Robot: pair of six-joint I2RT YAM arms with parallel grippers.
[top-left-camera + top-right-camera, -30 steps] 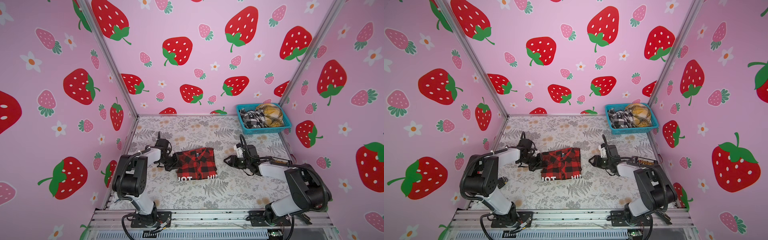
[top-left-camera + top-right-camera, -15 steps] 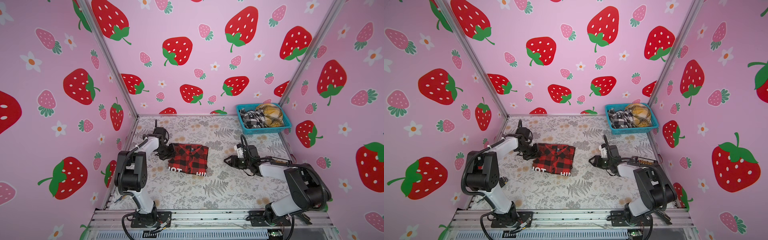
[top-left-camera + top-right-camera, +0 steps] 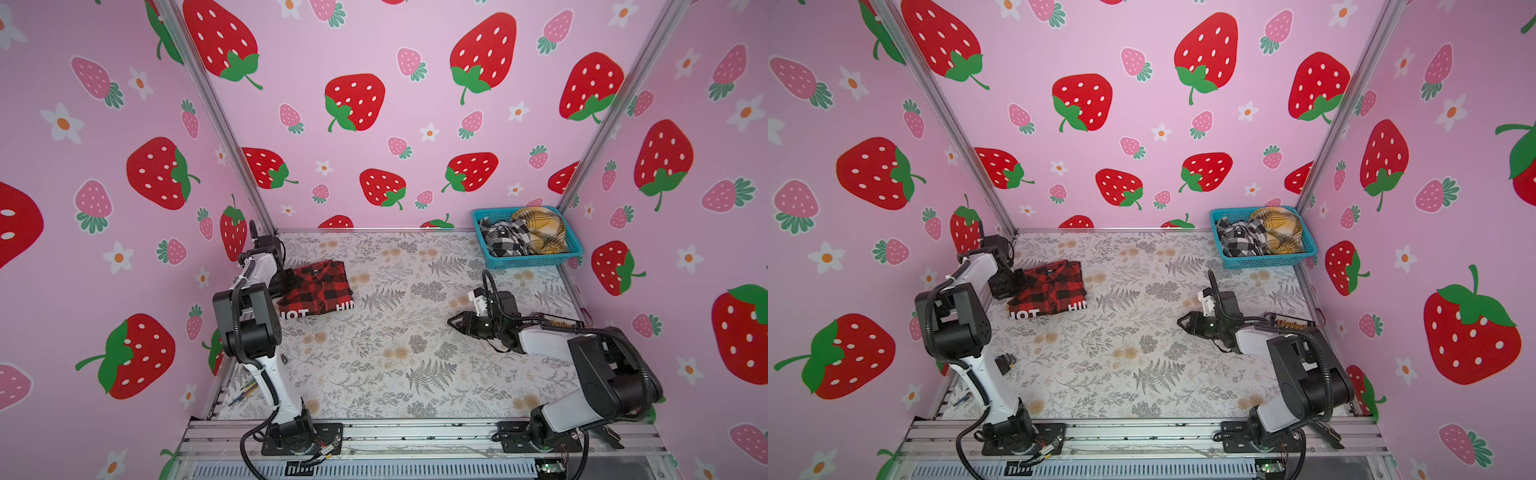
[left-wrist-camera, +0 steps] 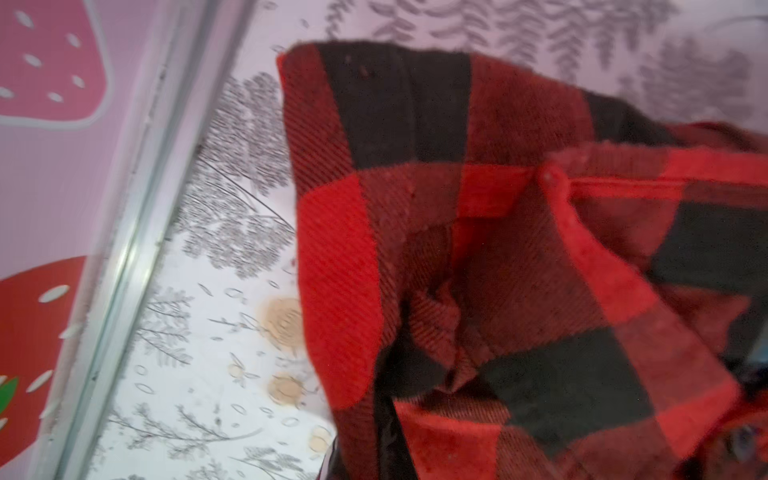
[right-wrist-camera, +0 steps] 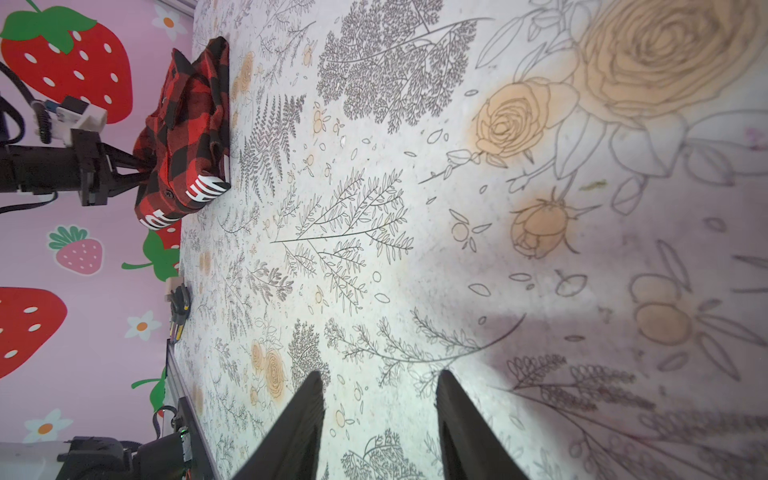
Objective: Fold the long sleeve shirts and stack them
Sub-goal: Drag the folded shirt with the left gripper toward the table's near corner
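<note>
Red-and-black shirt (image 3: 318, 286) lies folded on the flowered table (image 3: 395, 365), close to the left wall (image 3: 104, 249), with white letters (image 3: 293, 313) along its near edge. The left gripper (image 5: 143, 169) is closed on the shirt's left edge, pinching the cloth. The right gripper (image 3: 453, 321) hangs low over bare table, well apart from the shirt, its jaws half spread and empty. A black-and-white shirt (image 3: 503, 241) and a yellow shirt (image 3: 540, 230) sit crumpled in the blue basket (image 3: 528, 262) at the back right corner.
</note>
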